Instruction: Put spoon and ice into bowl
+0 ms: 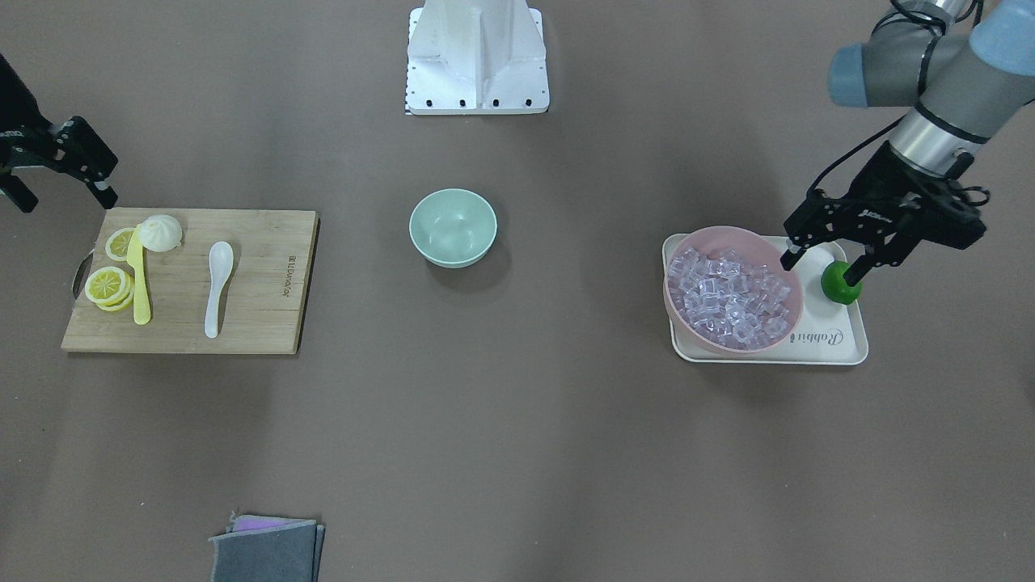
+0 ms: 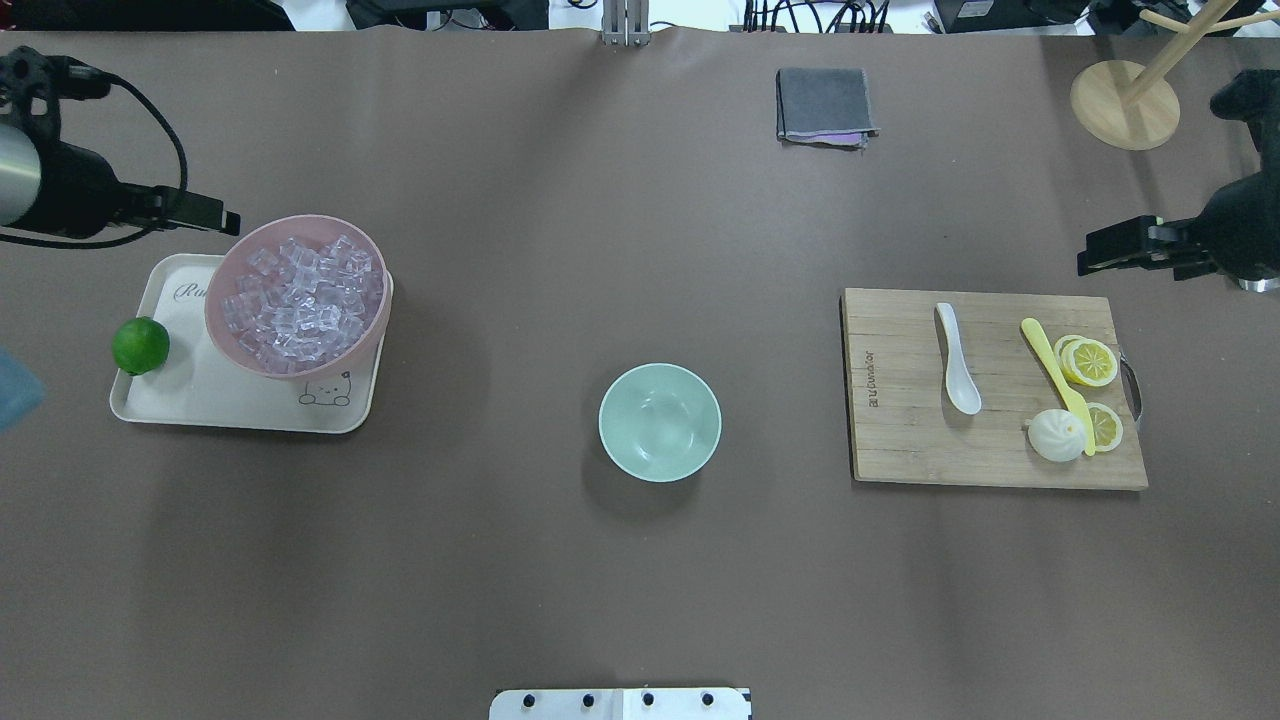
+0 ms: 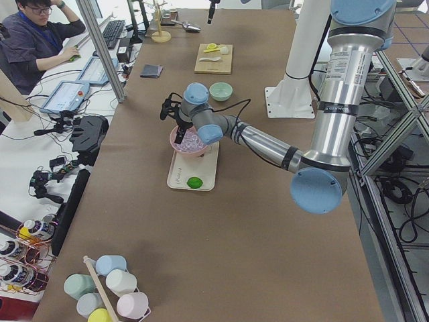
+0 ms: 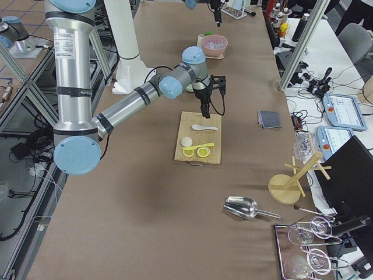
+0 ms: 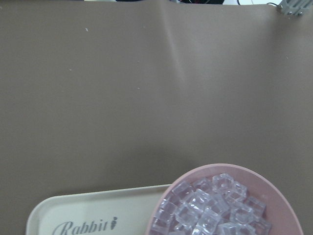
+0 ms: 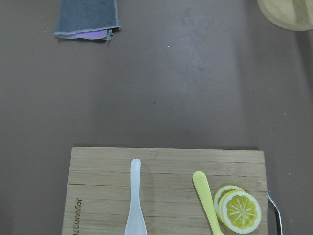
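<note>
Lime (image 2: 140,345) on tray (image 2: 230,402), folded cloth (image 2: 825,103) — bamboo board (image 2: 900,410)

Grey script "Rabbit", followed by a tiny carrot, is printed on the cream rectangular plastic tray (image 5: 98,205) beneath the left gripper (image 1: 819,271). A dark brand mark along one short edge of the bamboo cutting board (image 6: 166,196), near the right gripper (image 1: 65,200), begins with "Joyoung"; its last letters are unclear.
</note>
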Available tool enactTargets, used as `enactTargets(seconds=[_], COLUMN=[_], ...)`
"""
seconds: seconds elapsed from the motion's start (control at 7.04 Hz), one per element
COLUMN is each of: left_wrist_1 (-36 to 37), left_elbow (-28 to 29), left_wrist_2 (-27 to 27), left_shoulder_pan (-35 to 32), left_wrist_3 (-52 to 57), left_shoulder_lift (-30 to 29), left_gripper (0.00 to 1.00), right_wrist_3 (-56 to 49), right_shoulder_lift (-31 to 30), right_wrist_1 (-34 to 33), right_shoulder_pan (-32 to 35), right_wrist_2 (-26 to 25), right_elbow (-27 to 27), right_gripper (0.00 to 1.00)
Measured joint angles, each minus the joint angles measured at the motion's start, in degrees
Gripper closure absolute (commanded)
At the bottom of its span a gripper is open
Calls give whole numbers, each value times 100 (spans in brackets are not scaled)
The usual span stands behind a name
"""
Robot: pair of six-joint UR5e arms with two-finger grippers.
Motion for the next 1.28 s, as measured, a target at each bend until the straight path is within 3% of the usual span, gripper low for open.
enactTargets(seconds=[0.28,0.43,0.71,1.28], left_wrist_1=[19,21,24,33], left_elbow=[9,16,38,81], left_wrist_2=[745,1012,1206,1463], left_shoulder_pan=[654,887,1125,1382], left_wrist_3=[-66,-39,-2,8], left_shoulder_lift=[-76,-83,-94,-139], left_gripper=[15,16,16,42], right_wrist_3=[128,136,137,143], right_shoulder_lift=[11,13,14,14], right_wrist_1=[71,91,103,105], right_shoulder_pan=[-192,-212,-221,-223], right_wrist_2=[-194,-216,-251,-271], right_elbow=[6,5,-2,-2], right_gripper=[0,0,0,0])
